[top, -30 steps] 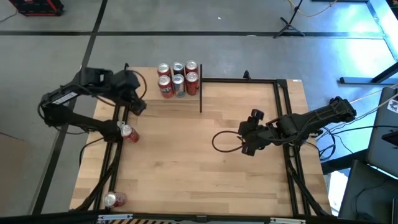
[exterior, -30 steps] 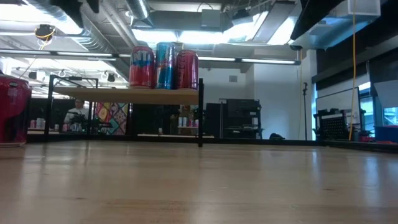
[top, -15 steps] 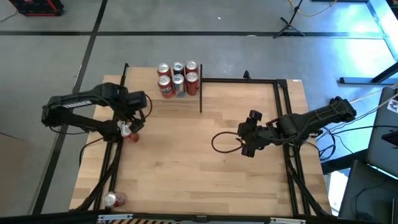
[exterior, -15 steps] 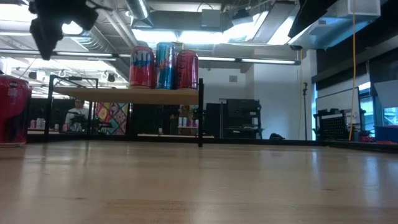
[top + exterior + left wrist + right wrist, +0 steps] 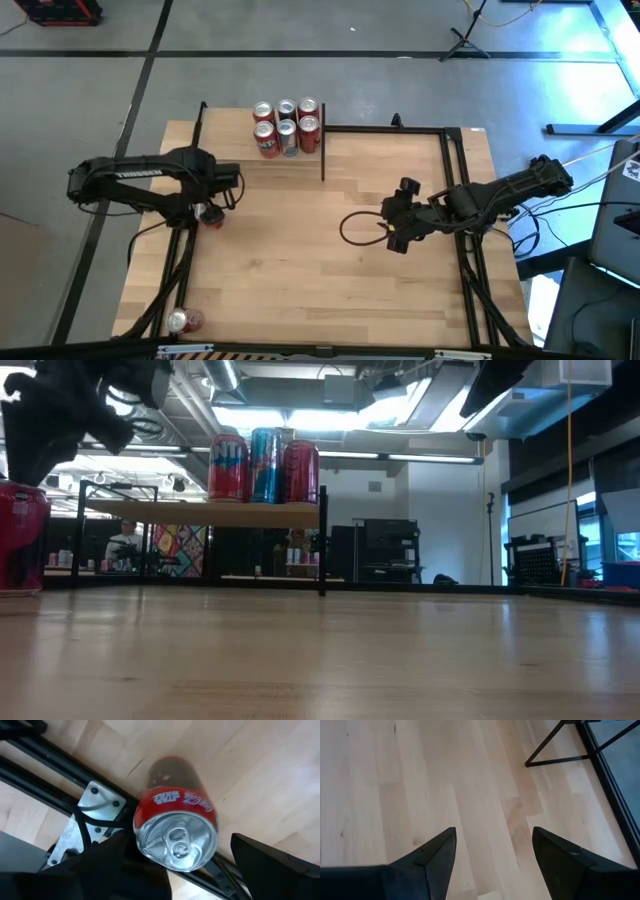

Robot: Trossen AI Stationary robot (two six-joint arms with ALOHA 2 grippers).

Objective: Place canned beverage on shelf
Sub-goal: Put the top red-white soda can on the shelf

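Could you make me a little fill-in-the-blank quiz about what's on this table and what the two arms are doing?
1. The shelf carries ___ upright cans.
2. The left gripper is open, one finger on either side of a ___ can standing on the table.
3. The right gripper hangs over bare wood and holds ___.
4. Another can sits near the table's front ___ corner, seen from above.

Missing words: six; red; nothing; left

Red can (image 5: 210,214) mostly hidden under left arm, person (image 5: 122,547) too small to make out
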